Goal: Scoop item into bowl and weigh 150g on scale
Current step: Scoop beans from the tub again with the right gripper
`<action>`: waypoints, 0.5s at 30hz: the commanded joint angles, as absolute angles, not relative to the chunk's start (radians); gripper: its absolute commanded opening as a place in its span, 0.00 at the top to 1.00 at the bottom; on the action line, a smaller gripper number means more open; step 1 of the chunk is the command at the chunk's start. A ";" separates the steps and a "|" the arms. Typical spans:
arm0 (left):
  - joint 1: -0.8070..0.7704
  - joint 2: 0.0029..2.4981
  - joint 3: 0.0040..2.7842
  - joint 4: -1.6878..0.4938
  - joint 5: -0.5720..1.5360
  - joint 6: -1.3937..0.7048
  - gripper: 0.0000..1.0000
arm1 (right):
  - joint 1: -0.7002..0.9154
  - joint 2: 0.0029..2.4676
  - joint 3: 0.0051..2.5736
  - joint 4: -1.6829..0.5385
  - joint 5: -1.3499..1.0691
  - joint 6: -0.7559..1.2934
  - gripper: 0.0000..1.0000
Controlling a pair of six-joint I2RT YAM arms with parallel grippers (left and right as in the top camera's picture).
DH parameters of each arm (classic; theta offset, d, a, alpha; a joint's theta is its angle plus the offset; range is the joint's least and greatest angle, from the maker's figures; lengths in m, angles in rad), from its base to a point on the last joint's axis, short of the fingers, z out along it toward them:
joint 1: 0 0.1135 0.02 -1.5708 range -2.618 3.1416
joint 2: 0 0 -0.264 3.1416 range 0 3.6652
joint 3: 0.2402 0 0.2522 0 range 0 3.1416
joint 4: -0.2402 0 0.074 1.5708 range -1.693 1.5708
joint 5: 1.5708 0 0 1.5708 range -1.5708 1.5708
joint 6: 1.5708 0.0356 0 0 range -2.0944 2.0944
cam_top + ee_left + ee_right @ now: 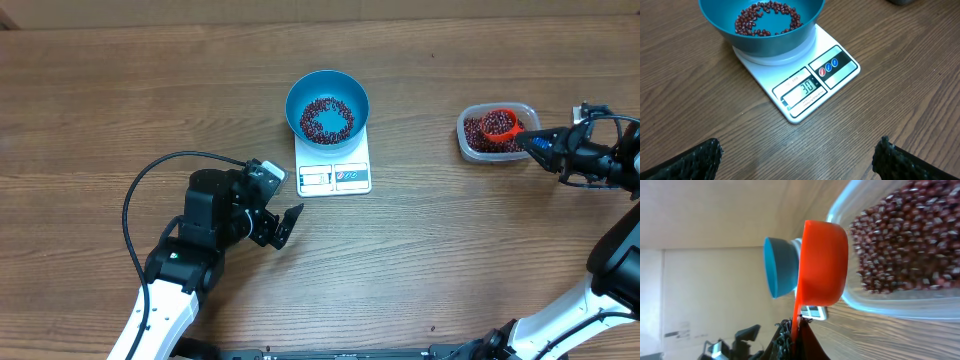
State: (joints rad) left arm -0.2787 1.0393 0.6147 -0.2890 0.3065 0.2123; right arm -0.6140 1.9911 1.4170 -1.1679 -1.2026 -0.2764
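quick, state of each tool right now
left tool: open, holding nothing
right tool: shut on the handle of the orange scoop

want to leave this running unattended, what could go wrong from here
1. The orange scoop is pinched only by its thin handle in the right fingers. While it carries beans from the tub across the bare table, it may tip and spill.
2. The bowl is about as wide as the scale beneath it, so a bump while pouring could shift it.
3. The display reads 30, so many scoops remain and the last could overshoot.
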 commanded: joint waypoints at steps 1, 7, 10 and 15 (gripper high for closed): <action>-0.275 1.047 0.615 -0.288 0.304 0.202 0.00 | -0.617 1.998 1.416 -1.183 -1.285 -0.327 0.96; -0.275 1.047 0.615 -0.288 0.304 0.202 0.01 | -0.599 1.983 1.416 -1.247 -1.293 -0.376 0.96; -0.275 1.047 0.615 -0.288 0.304 0.202 0.00 | -0.578 1.970 1.416 -1.255 -1.299 -0.376 0.96; -0.275 1.047 0.615 -0.288 0.304 0.202 0.00 | -0.514 1.944 1.416 -1.255 -1.332 -0.375 0.96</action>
